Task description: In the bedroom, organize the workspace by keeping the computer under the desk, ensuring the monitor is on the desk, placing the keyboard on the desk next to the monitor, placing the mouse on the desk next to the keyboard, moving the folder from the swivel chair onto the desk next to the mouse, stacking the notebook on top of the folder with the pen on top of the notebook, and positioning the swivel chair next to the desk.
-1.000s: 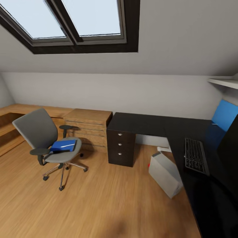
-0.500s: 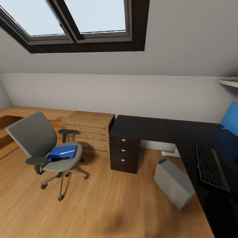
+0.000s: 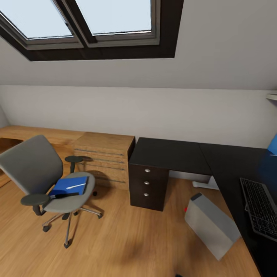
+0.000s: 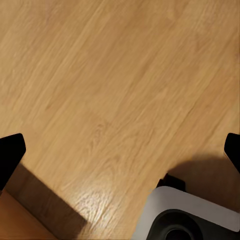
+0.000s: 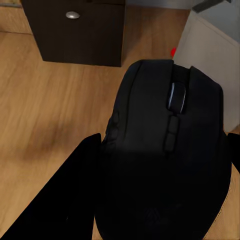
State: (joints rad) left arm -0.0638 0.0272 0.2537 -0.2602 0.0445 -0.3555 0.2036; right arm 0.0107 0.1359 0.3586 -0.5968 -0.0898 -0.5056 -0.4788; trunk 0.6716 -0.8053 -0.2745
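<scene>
Attic bedroom, wood floor (image 3: 127, 238), skylight above. Swivel chair (image 3: 40, 175) stands at the left, well apart from the desk (image 3: 173, 154), turned so its seat faces right. Folder (image 3: 70, 186) lies flat on the seat; a dark pen-like object rests on its near edge, and a thin pale streak lies on the cover — too small to identify.

Desk runs from centre to the right and bends toward the near right; its drawer block (image 3: 147, 182) with three silver knobs sits under the left end, just beside a light wooden low cabinet (image 3: 104, 159). Keyboard (image 3: 262, 209) lies on the near-right leg of the desktop. Computer (image 3: 211, 225) stands tilted on the floor in the desk's inner corner, red mark on its left side.

Right gripper (image 5: 160, 165) — fingers dark at both sides, closed around a black mouse (image 5: 167, 150), held above the floor near the drawers and the computer.

Left gripper (image 4: 120, 150) — fingertips spread wide apart, holding nothing, over bare floor beside the robot's base (image 4: 185, 217).
</scene>
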